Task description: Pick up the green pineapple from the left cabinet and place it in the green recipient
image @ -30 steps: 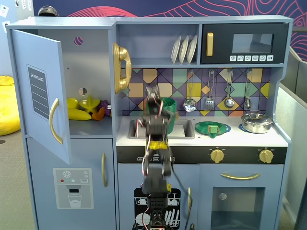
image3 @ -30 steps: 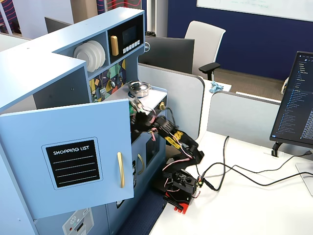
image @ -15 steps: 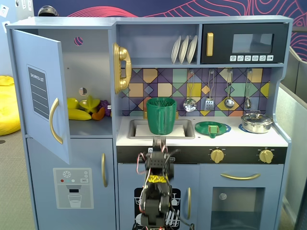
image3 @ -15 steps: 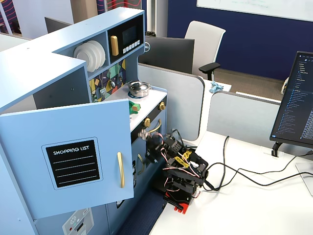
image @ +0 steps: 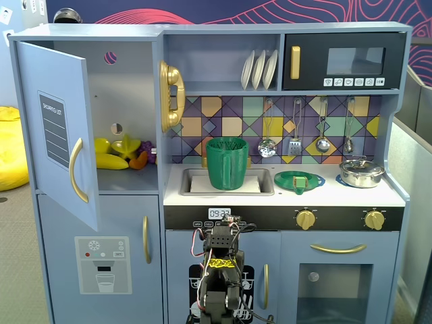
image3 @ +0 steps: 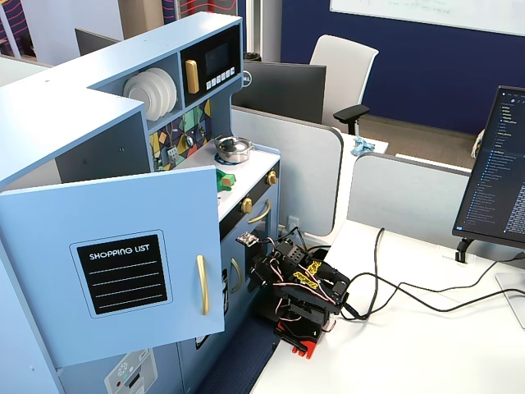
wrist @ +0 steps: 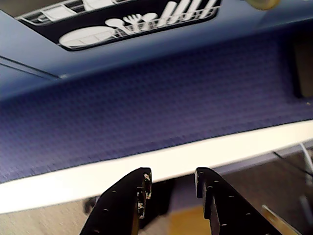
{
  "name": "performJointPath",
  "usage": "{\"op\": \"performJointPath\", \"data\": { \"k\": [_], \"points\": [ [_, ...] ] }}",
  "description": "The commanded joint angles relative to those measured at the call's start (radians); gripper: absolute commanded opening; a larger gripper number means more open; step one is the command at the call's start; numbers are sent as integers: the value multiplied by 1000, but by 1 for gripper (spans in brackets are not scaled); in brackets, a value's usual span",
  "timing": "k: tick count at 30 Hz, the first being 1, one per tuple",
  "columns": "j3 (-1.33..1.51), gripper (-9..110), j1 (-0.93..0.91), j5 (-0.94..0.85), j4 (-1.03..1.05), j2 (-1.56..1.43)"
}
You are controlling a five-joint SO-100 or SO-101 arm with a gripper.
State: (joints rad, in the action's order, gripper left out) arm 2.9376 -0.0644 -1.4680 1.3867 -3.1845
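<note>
Open left cabinet [image: 57,145] door reads "SHOPPING LIST".

White desk [image3: 410,353]. Carries the folded arm [image3: 299,295] at the edge next to the toy kitchen. Its gripper [wrist: 172,182] is empty, jaws a little apart. Black cables [image3: 376,254] trail over the top behind the gripper. A monitor foot [image3: 462,250] stands well beyond them, at the far side.
</note>
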Motion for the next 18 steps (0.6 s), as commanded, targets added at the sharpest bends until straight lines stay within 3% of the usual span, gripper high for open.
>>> {"op": "performJointPath", "data": {
  "k": [1, 7, 18],
  "points": [
    [60, 1, 15, 57, 130, 8],
    [60, 1, 60, -58, 146, 6],
    [60, 1, 44, -46, 146, 6]
  ]
}}
